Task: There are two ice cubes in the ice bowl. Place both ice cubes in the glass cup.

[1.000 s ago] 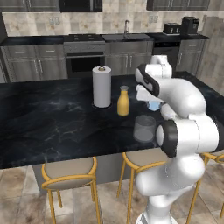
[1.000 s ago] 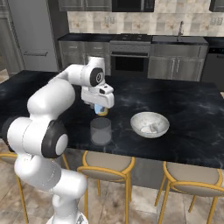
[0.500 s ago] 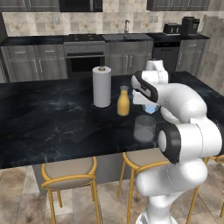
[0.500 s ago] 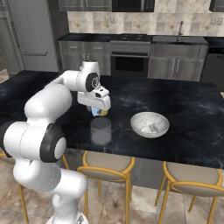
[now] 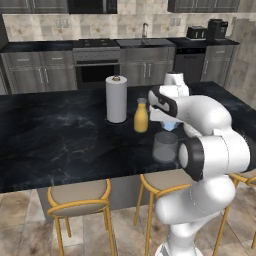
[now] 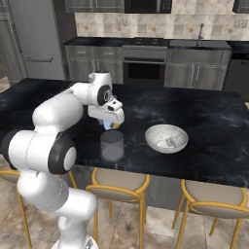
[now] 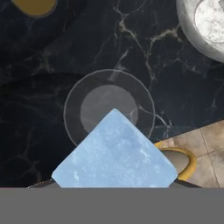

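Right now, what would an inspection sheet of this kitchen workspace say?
Surface: black marble counter.
Job's things: one ice cube held above the glass cup; ice bowl to the cup's right, something pale inside.
Clutter: orange juice bottle, paper towel roll.
End effector: shut on the cube, over the cup.
Cables: nothing seen.
Surroundings: stools, oven, sink tap.

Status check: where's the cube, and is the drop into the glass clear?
Gripper shut on ice cube, above glass cup. Second ice cube in ice bowl. Orange juice bottle beside, not blocking.
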Motion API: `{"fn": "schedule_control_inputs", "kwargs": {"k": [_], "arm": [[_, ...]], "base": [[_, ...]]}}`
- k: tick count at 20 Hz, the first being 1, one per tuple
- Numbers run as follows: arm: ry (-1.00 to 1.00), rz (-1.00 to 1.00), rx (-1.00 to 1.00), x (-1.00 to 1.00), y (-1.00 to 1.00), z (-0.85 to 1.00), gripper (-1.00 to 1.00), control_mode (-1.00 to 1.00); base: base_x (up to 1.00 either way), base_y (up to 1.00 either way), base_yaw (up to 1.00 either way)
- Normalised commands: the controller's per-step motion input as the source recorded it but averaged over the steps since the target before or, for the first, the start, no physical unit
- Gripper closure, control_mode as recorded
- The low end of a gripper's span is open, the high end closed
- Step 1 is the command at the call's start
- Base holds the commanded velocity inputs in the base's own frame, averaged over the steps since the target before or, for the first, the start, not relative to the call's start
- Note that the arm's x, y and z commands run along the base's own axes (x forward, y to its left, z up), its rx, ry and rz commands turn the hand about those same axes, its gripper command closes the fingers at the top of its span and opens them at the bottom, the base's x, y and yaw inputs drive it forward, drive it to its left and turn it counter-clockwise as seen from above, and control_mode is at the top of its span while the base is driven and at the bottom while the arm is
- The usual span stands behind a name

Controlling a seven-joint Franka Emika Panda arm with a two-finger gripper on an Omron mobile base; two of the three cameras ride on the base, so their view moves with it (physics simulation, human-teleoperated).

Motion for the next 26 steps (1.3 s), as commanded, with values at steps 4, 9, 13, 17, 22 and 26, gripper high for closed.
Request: {"fn": "schedule_control_inputs", "kwargs": {"k": [4,9,13,17,22,26], "arm": [[0.00,0.02,0.00,0.12,0.00,-0.18,1.00,-1.00],[0.00,0.04,0.00,0.00,0.00,-0.30,1.00,-1.00],[0.00,0.04,0.00,0.00,0.00,-0.25,1.00,-1.00],[-0.01,0.03,0.00,0.00,0.00,-0.13,1.00,-1.00],[-0.01,0.03,0.00,0.00,0.00,-0.08,1.00,-1.00],[-0.02,0.01,0.00,0.00,-0.01,-0.06,1.00,-1.00]], "base": [[0.00,0.00,0.00],[0.00,0.00,0.00],[0.00,0.00,0.00],[0.00,0.00,0.00],[0.00,0.00,0.00],[0.00,0.00,0.00]]}}
